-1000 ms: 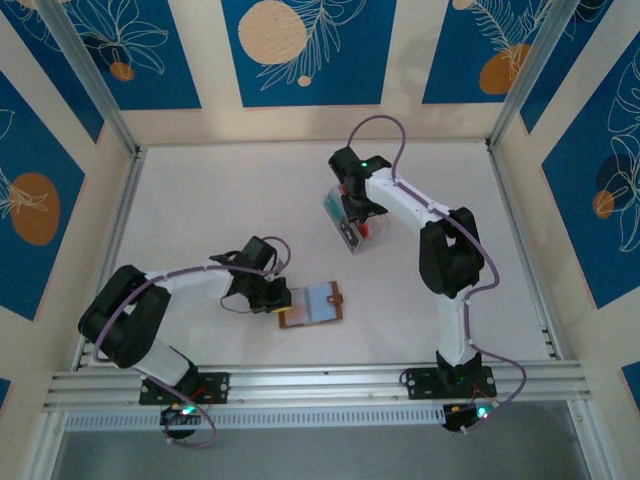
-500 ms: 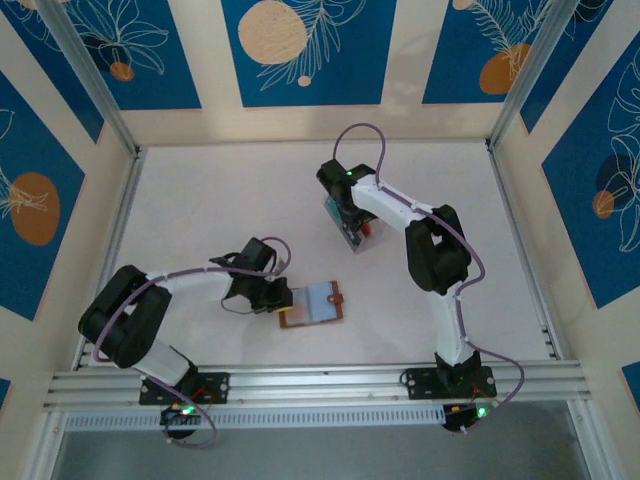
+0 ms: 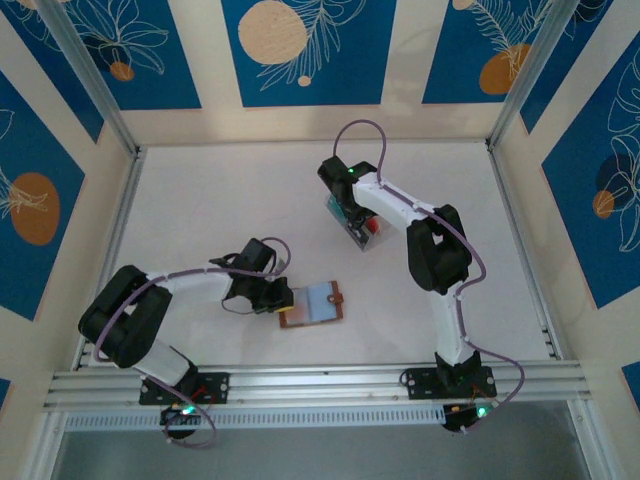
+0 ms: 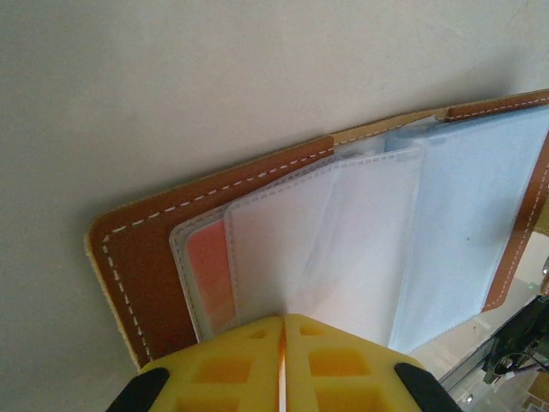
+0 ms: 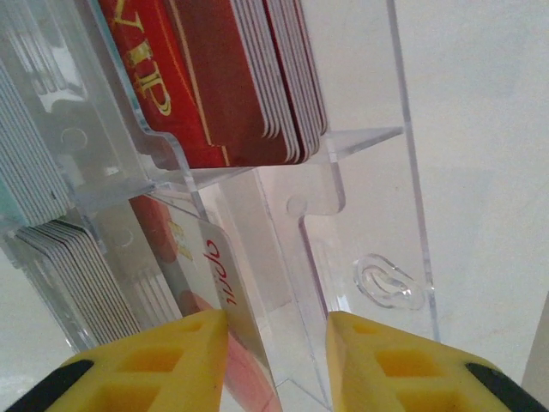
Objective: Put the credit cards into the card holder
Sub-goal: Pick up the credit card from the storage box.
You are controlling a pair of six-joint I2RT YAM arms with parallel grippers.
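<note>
- A white table (image 3: 200,220), ringed by blue-and-cream patterned panels (image 3: 300,50), carries two things set well apart.
- A brown leather card holder (image 3: 312,305) lies open and flat near the front edge, its pale blue sleeves (image 4: 463,223) facing up.
- A clear plastic compartment tray (image 3: 365,235) sits farther back, near mid-table.

Brown leather on the card holder (image 4: 137,257), matt and fine-grained, with white stitching along its edge. Inside it, the sleeves (image 4: 360,232) are soft frosted plastic, pale blue and milky. The left gripper (image 4: 281,365) has yellow pads (image 4: 219,373), matt, moulded with square pockets. Over at the tray (image 5: 364,142): clear hard plastic, glossy, catching light. The credit cards (image 5: 214,77) in it are smooth red plastic with gold lettering. The table (image 3: 220,210) is matt white, the rails (image 3: 320,383) dull silvery metal.
</note>
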